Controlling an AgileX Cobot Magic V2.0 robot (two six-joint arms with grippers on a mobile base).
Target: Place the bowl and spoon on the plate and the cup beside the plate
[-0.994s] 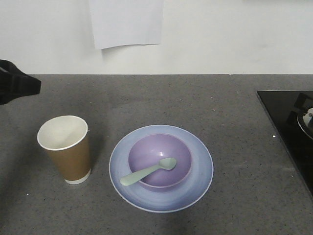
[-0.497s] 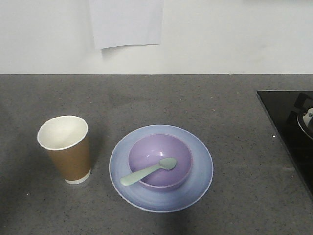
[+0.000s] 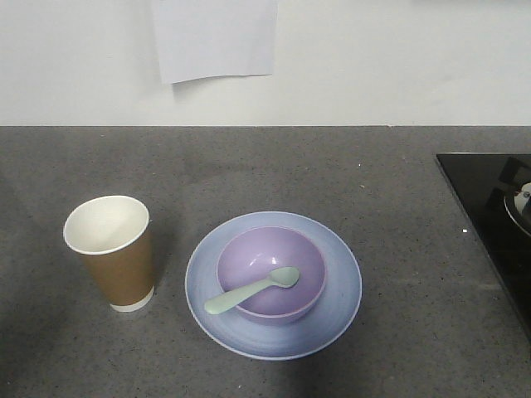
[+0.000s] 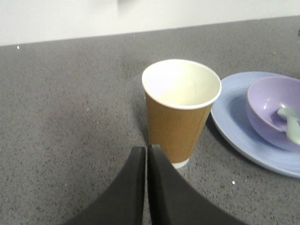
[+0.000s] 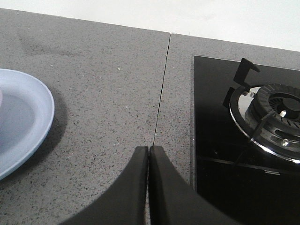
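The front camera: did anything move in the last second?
Only a dark arm part at the left edge: it has pulled out of view. The cup, the plate, the bowl and the spoon stayed put.

front: high, faces wall | left wrist: low, near cup (image 4: 181, 110) | right wrist: low, shares plate (image 5: 21, 122)

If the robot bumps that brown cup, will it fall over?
Probably, quite easily. The cup is tall, narrower at its base than its rim, and looks empty, so likely light. It's paper, so a hard squeeze might crumple it. On its side, it could roll.
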